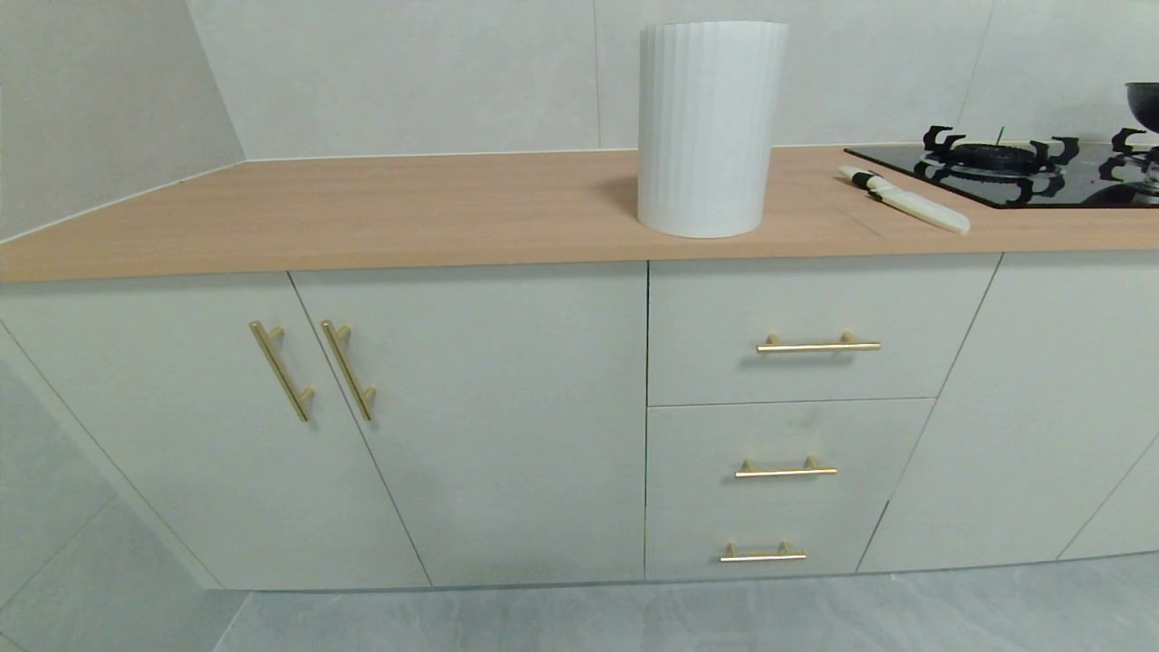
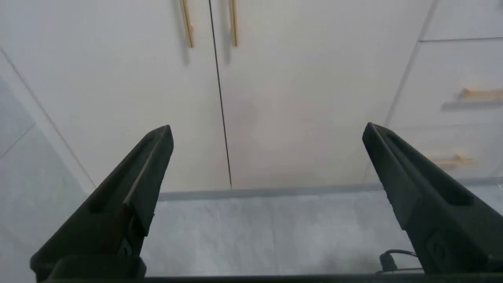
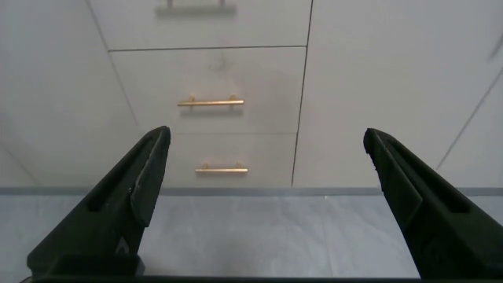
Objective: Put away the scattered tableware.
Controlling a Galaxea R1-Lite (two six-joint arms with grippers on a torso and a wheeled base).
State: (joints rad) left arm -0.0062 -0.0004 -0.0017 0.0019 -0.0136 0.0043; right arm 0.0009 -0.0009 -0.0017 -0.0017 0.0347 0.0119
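A white knife (image 1: pixel 905 198) with a black band on its handle lies on the wooden countertop (image 1: pixel 407 208), just left of the stove. A tall white ribbed cylindrical container (image 1: pixel 707 127) stands upright on the counter, left of the knife. My left gripper (image 2: pixel 267 141) is open, low down, facing the double cabinet doors (image 2: pixel 212 86) with nothing between its fingers. My right gripper (image 3: pixel 267 141) is open too, low in front of the drawers (image 3: pixel 212 86), and holds nothing.
A black gas stove (image 1: pixel 1023 167) with pot supports sits at the counter's right end. Below the counter are two doors with gold handles (image 1: pixel 312 369) and three drawers with gold handles (image 1: pixel 818 344), all closed. Grey tiled floor (image 1: pixel 634 620) runs along the cabinet base.
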